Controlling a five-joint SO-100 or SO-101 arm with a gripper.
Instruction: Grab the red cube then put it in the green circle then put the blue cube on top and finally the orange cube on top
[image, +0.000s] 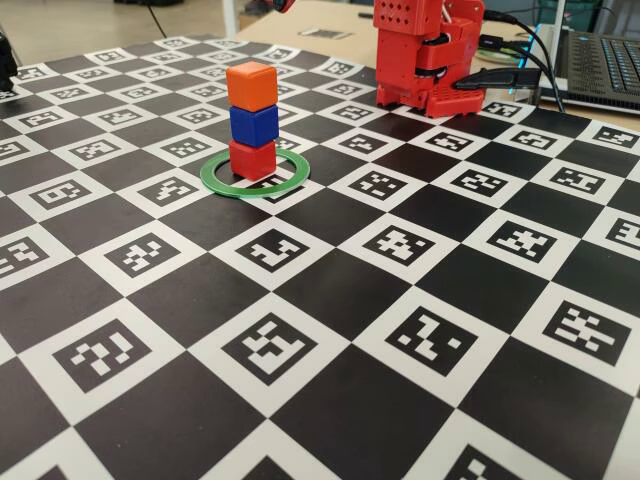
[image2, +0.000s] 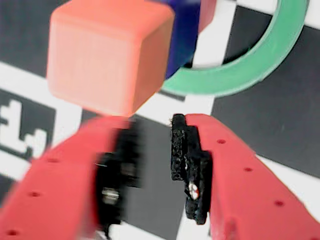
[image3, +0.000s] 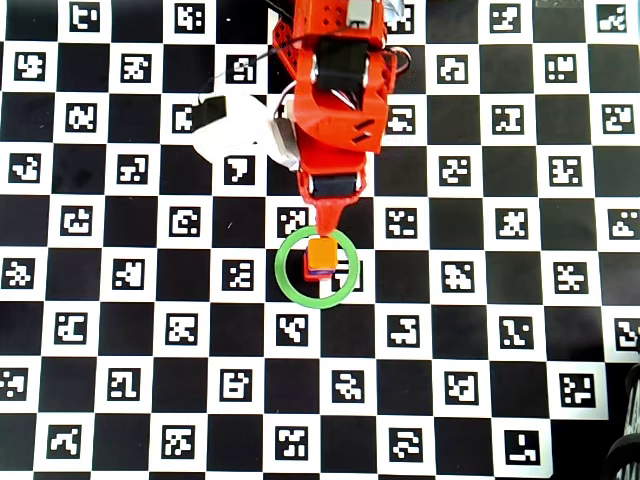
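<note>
The red cube (image: 252, 159) stands inside the green circle (image: 215, 180). The blue cube (image: 254, 125) sits on it and the orange cube (image: 251, 85) sits on top, a straight three-cube stack. In the wrist view the orange cube (image2: 107, 55) is close and large, with the blue cube (image2: 182, 35), a sliver of the red cube (image2: 207, 12) and the green circle (image2: 250, 70) behind it. My gripper (image2: 152, 125) is open and empty, with a gap between its black pads (image2: 179, 145), and it is clear of the stack. In the overhead view my gripper (image3: 322, 222) hangs just behind the orange cube (image3: 320, 254).
The red arm base (image: 425, 55) stands at the back of the checkered marker mat (image: 300, 330). A laptop (image: 600, 60) and cables lie at the back right. A white piece (image3: 235, 130) lies left of the arm.
</note>
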